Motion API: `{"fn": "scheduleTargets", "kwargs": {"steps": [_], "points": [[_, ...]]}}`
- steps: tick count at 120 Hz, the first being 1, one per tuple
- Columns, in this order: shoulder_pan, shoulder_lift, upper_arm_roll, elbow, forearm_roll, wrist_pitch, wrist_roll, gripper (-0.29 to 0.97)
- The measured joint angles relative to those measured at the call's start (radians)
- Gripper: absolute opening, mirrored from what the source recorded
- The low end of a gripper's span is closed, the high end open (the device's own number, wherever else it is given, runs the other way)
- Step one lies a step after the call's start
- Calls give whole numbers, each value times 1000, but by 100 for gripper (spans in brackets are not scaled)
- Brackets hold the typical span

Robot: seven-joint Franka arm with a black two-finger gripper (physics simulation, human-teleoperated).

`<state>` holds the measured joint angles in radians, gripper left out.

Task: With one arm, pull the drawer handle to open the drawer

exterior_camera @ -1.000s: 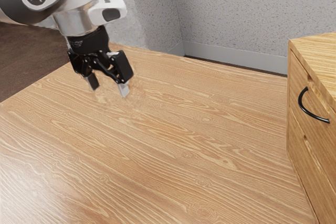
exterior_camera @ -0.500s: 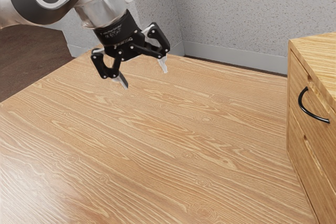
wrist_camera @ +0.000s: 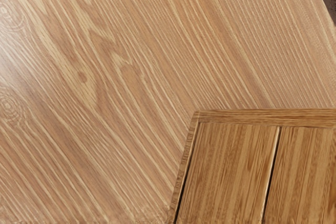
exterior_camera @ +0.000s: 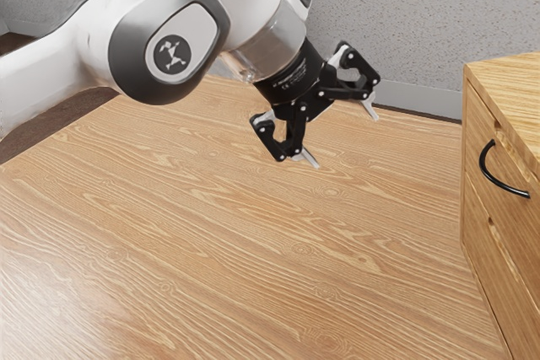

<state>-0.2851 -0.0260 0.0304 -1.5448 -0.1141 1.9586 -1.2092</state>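
Note:
A wooden cabinet (exterior_camera: 506,200) stands at the exterior view's right edge, its upper drawer front (exterior_camera: 498,145) flush with the body. A curved black handle (exterior_camera: 496,172) sits on that drawer front. My gripper (exterior_camera: 342,132) hangs above the table, well to the left of the handle, tilted toward the cabinet. Its two fingers (exterior_camera: 308,158) are spread wide with nothing between them. In the wrist view the cabinet's front panels (wrist_camera: 257,171) show ahead of my hand, with a seam between the drawers.
The wooden tabletop (exterior_camera: 211,233) stretches wide between my gripper and the cabinet. A grey wall (exterior_camera: 405,14) with a baseboard runs along the back.
My arm has swung from the exterior view's left toward the right, nearer the cabinet. The hand has turned to face the cabinet and the fingers have stayed wide open.

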Motion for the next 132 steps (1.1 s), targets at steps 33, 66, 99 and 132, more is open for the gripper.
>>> {"fn": "scheduleTargets", "kwargs": {"steps": [33, 66, 99, 132], "points": [[-60, 3, 11, -20, 7, 86, -72, 68], [-17, 8, 8, -38, 8, 137, -110, 68], [36, 21, -4, -33, 8, 166, -134, 68], [53, 20, 9, -31, 8, 171, -149, 68]]}}
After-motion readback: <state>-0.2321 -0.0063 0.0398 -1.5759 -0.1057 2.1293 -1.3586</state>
